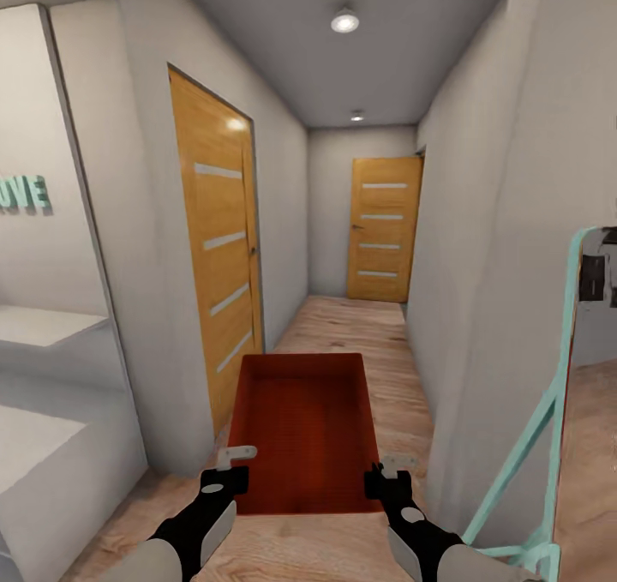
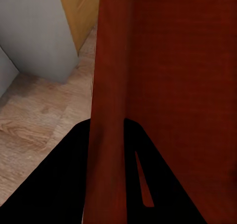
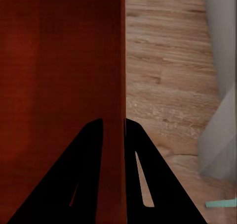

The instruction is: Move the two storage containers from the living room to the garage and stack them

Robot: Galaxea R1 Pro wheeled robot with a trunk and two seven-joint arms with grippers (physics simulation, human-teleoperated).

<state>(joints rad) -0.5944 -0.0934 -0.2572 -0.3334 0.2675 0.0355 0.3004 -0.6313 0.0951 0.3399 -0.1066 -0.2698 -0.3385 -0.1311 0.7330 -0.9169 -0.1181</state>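
Robot is in a hallway, carrying one storage container (image 1: 302, 432) out front at about waist level, well above the wood plank floor (image 1: 360, 333), open side up. Two-handed carry: left pincer (image 1: 230, 468) is clamped on the near end of the container's left wall, right pincer (image 1: 390, 472) clamped on the near end of the right wall. Both wrist views confirm it: in each one the thin orange-red wall runs straight between the two dark fingers, one finger inside the box and one outside, so both pincers are clenched on the rim, not just resting against it. Symmetric pinch on opposite walls is presumably there to keep the box level and stop it rotating about a single grip point; grabbing at the near corners keeps the arms short and the load close to the trunk. Container looks level and empty. Only one container is in hand here. Ahead: a narrow corridor with pale grey walls, a wooden door (image 1: 218, 248) on the left side, shut, and another wooden door (image 1: 384, 228) at the far end, standing open. Mint-green frame (image 1: 548, 411) just to the right, near the right arm. Judgement: this is the transport leg, garage not reached yet, nothing placed or stacked. Risk is clipping the box corners on the wall edges in this tight passage.
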